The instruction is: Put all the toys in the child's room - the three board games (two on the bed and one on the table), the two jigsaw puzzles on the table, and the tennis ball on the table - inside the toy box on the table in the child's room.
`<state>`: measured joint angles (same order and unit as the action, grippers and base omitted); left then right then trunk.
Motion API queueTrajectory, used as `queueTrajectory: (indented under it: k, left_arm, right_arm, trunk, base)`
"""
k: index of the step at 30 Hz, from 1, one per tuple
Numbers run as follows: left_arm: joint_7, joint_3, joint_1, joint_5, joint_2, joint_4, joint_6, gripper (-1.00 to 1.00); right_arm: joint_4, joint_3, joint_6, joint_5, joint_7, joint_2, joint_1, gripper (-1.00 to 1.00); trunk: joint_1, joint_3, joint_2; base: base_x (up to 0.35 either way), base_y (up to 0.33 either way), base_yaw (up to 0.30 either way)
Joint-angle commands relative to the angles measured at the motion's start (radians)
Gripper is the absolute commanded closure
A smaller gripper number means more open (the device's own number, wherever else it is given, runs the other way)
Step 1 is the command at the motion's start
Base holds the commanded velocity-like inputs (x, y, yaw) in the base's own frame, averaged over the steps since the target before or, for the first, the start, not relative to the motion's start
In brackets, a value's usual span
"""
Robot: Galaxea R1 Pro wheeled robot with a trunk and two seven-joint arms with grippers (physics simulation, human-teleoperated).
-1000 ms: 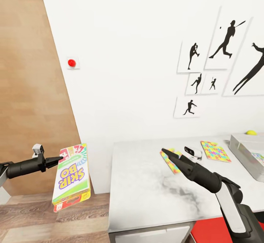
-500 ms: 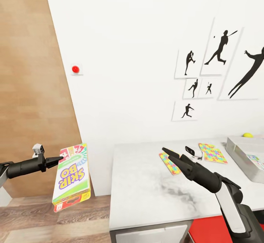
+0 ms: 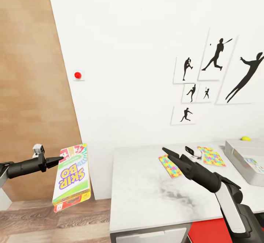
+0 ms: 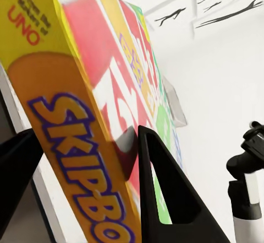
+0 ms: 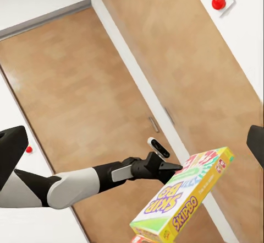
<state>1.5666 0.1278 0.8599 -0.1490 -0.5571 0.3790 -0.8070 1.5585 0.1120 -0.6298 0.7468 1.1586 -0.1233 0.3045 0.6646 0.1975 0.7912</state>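
My left gripper (image 3: pixel 59 159) is shut on the top edge of a Skip-Bo board game box (image 3: pixel 71 177), which hangs upright off the table's left side, above the floor. In the left wrist view the box (image 4: pixel 93 116) sits between both fingers (image 4: pixel 165 188). My right gripper (image 3: pixel 168 153) is open and empty, held over the white table (image 3: pixel 143 188). Two colourful jigsaw puzzles (image 3: pixel 169 166) (image 3: pixel 211 156) lie flat beyond it. The grey toy box (image 3: pixel 244 158) stands at the table's right, with the yellow tennis ball (image 3: pixel 245 138) behind it. The right wrist view shows the left arm and the box (image 5: pixel 181 199).
A wooden door (image 3: pixel 29 89) is on the left, with a red button (image 3: pixel 77 75) on the white wall beside it. Silhouette pictures (image 3: pixel 216 55) hang above the table. Wood floor (image 3: pixel 44 224) lies under the held box. Something colourful (image 3: pixel 255 163) lies inside the toy box.
The whole view has shifted: the wall pictures, table and toy box slid left, and the red button moved down and right. Both arms keep their pose, with the box still held.
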Motion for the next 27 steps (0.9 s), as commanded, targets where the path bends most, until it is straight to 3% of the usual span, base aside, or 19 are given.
queueTrajectory:
  k: [1,5,8,13,18,23,27]
  left_arm:
    - [0.004,0.0,0.001,0.002,0.0,0.0,-0.011,1.0]
    - [0.004,0.0,0.001,0.002,0.001,0.0,-0.011,1.0]
    - [0.004,0.0,0.001,0.002,0.003,0.0,-0.011,1.0]
    - [0.004,0.0,0.001,0.002,0.006,0.0,-0.011,1.0]
    - [0.004,-0.002,0.0,0.002,0.008,0.001,-0.011,1.0]
    - [0.004,-0.002,0.001,0.002,0.008,0.001,-0.01,1.0]
    - [0.004,-0.002,0.001,0.002,0.008,0.001,-0.01,1.0]
  right_arm:
    - [0.0,0.0,-0.008,0.006,-0.015,0.0,0.001,-1.0]
    - [0.0,-0.002,-0.008,0.005,-0.044,0.0,0.001,-1.0]
    - [0.0,-0.003,-0.007,0.005,-0.123,0.001,0.001,-1.0]
    - [0.006,-0.017,-0.014,0.007,-0.447,0.002,0.001,-1.0]
    - [0.009,-0.073,-0.021,0.008,-0.678,0.006,0.002,-1.0]
    - [0.018,-0.107,-0.037,0.008,-0.757,0.007,0.002,-1.0]
    - [0.021,-0.1,-0.113,0.007,-0.837,0.008,0.002,-1.0]
  trunk:
    - [-0.004,-0.003,-0.006]
    - [-0.019,-0.022,-0.034]
    - [-0.031,-0.037,-0.055]
    - [-0.05,-0.06,-0.09]
    - [-0.069,-0.079,-0.125]
    - [-0.088,-0.095,-0.16]
    - [-0.103,-0.108,-0.188]
  base:
    - [0.0,0.0,0.0]
    - [0.0,0.0,0.0]
    - [0.0,0.0,0.025]
    - [0.0,0.0,0.052]
    - [0.0,0.0,0.011]
    - [0.0,0.0,0.001]
    - [0.0,0.0,0.0]
